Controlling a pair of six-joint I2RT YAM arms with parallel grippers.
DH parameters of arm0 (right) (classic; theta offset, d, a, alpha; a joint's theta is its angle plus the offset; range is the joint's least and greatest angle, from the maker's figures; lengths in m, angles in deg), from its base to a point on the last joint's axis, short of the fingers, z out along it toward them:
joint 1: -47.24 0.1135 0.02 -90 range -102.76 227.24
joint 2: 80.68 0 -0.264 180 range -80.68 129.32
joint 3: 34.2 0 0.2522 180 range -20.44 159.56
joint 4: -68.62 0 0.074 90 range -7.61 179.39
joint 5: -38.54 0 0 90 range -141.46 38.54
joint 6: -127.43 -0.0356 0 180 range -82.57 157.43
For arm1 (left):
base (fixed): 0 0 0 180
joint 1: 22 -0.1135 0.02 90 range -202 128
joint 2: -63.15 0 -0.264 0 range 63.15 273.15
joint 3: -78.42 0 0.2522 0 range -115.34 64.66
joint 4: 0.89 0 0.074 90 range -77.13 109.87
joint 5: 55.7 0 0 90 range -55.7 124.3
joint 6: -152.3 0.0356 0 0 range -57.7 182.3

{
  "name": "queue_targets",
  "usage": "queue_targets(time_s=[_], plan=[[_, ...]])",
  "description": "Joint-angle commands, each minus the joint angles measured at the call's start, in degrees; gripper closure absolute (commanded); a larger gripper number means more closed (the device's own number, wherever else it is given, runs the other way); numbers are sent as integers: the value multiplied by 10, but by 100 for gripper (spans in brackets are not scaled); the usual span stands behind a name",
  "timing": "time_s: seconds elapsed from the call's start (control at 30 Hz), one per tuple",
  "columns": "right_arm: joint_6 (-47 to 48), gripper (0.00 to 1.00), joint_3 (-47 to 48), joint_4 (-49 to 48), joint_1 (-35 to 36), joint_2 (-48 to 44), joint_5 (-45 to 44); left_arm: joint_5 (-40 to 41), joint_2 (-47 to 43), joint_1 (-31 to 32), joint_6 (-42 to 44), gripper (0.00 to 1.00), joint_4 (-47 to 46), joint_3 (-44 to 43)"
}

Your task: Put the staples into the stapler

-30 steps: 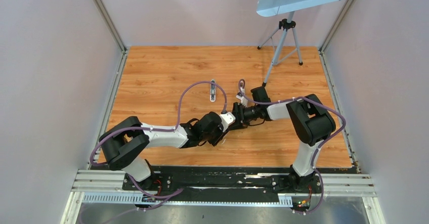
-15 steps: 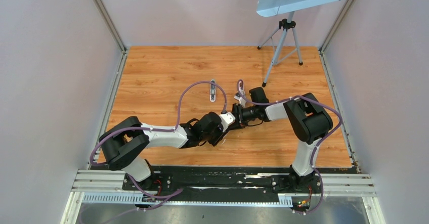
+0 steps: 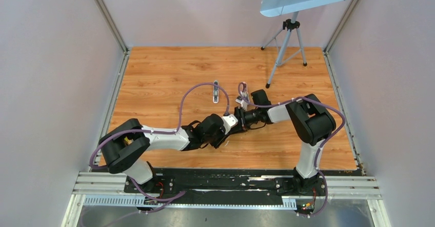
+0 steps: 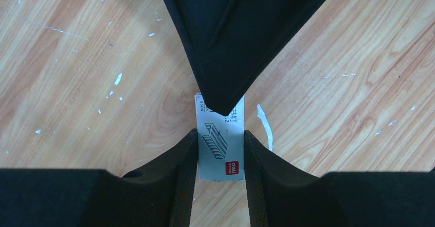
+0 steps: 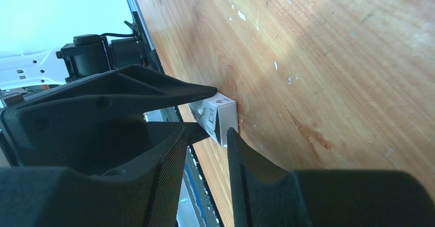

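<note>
A small white staple box (image 4: 220, 158) with a staple drawing and a red logo lies on the wooden table. My left gripper (image 4: 220, 135) is shut on its two long sides. My right gripper (image 5: 205, 135) comes from the opposite side with its jaws slightly apart. One fingertip (image 5: 232, 135) touches the box's end (image 5: 220, 115). In the left wrist view it shows as a black wedge (image 4: 231, 42) over the box's far end. No loose staples show. The stapler (image 3: 216, 91) and another thing like it lie beyond the two grippers (image 3: 229, 130), (image 3: 237, 124), which meet at mid-table.
A tripod (image 3: 287, 47) with a tilted light panel stands at the back right. Metal rails (image 3: 118, 83) and grey walls edge the table. Purple cables loop above both wrists. A torn white scrap (image 4: 265, 127) lies beside the box.
My right gripper has edged a little to the left, closer onto the box held by my left gripper. The left arm and the stapler have not moved.
</note>
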State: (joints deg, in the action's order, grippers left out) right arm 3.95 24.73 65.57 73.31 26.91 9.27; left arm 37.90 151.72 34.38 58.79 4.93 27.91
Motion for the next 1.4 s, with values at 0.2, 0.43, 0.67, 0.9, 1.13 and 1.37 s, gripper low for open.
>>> queue_targets(time_s=[0.2, 0.43, 0.67, 0.9, 1.13, 1.37], plan=[[12, 65, 6, 4, 21, 16, 29, -1, -13, -3, 9, 62, -12, 12], [0, 66, -4, -19, 25, 25, 43, 2, -11, -3, 11, 62, -17, 10], [-9, 68, -12, -37, 27, 31, 47, 2, -8, -3, 14, 61, -20, 10], [-3, 77, -14, -38, 21, 29, 50, 7, -16, -4, 15, 61, -16, 14], [1, 86, -16, -41, 12, 28, 59, 8, -25, -3, 11, 55, -17, 28], [8, 95, -22, -47, 0, 26, 71, 16, -41, -3, 3, 51, -15, 39]])
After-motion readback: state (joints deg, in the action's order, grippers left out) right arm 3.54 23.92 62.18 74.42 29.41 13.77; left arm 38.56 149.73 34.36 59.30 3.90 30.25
